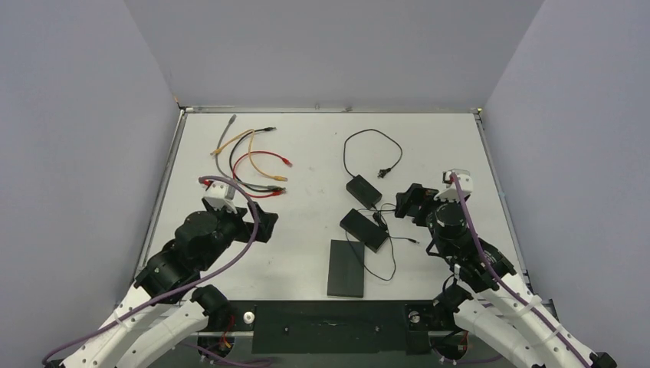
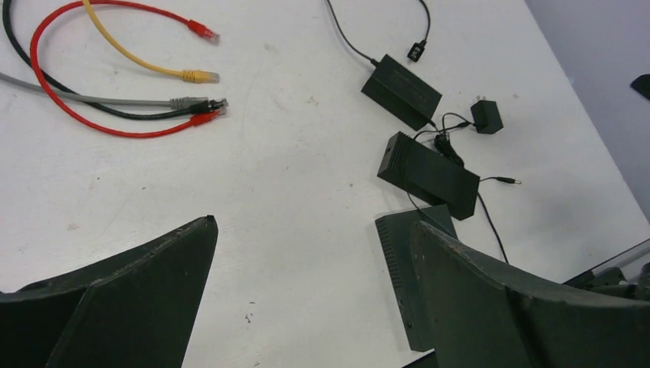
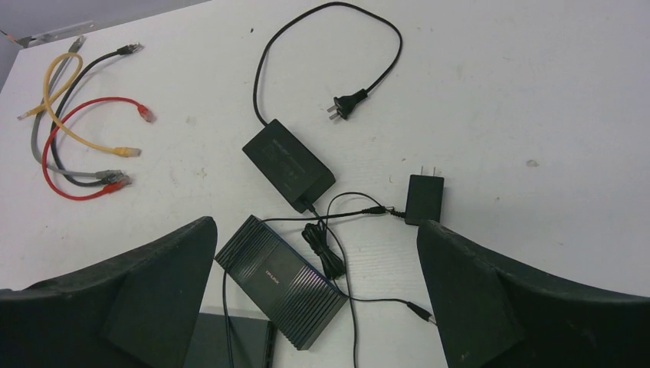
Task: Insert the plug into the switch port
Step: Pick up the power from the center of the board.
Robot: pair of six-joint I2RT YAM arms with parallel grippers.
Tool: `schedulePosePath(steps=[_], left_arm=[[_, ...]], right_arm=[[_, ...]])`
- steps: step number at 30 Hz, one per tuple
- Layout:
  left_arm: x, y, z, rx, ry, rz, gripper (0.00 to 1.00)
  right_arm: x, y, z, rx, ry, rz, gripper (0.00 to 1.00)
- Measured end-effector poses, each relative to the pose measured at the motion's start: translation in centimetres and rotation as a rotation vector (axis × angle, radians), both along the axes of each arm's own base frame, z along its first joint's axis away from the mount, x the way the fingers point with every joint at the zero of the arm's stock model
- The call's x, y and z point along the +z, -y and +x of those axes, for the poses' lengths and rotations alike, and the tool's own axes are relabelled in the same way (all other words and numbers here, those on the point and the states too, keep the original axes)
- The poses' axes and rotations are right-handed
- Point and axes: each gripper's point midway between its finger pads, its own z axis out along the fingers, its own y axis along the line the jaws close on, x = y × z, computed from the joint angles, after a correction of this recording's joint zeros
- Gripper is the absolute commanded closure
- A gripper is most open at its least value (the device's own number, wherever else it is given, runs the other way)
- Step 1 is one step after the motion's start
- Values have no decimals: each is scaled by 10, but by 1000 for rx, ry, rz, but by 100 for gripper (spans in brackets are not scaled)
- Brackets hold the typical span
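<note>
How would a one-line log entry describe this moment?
left fingers: open, empty | right fingers: open, empty | network cables: loose on table | ribbed box: untouched

Four network cables (image 2: 198, 76), three black boxes (image 3: 289, 165) and one small plug adapter (image 3: 424, 198) are here.

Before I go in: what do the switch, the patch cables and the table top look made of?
Switch: probably hard black plastic, matte, with moulded ribs on top.
Patch cables: flexible coloured jackets, likely soft plastic, lying in loose curves.
Table: smooth white surface with faint scuffs and specks; perhaps laminate, but I can't tell for sure.
</note>
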Motion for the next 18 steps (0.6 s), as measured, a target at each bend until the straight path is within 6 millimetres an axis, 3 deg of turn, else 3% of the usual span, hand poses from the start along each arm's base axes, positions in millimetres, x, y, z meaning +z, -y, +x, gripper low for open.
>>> schedulePosePath(steps=[10,18], left_arm=[[-47,5,7,0,-156,154,3],[-45,3,5,-8,-142,154,3]], right_arm=[[12,2,-4,25,21,-21,2],[-3,-17,-9,146,-63,-66,9]])
